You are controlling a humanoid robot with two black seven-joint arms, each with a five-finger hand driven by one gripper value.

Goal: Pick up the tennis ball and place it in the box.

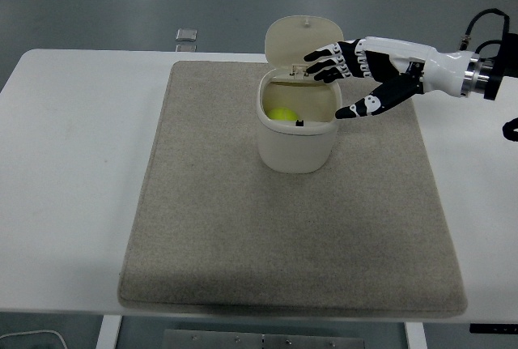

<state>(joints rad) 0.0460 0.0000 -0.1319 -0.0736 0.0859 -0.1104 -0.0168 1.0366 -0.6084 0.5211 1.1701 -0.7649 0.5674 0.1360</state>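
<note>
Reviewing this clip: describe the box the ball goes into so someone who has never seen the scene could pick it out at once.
On the white table lies a large beige mat; toward its far edge, about midway across, stands the box, a cream, rounded bin with its hinged lid tipped up behind. It is the only container there, the yellow-green tennis ball lies inside it, and the right hand is open just over its rim.
</note>
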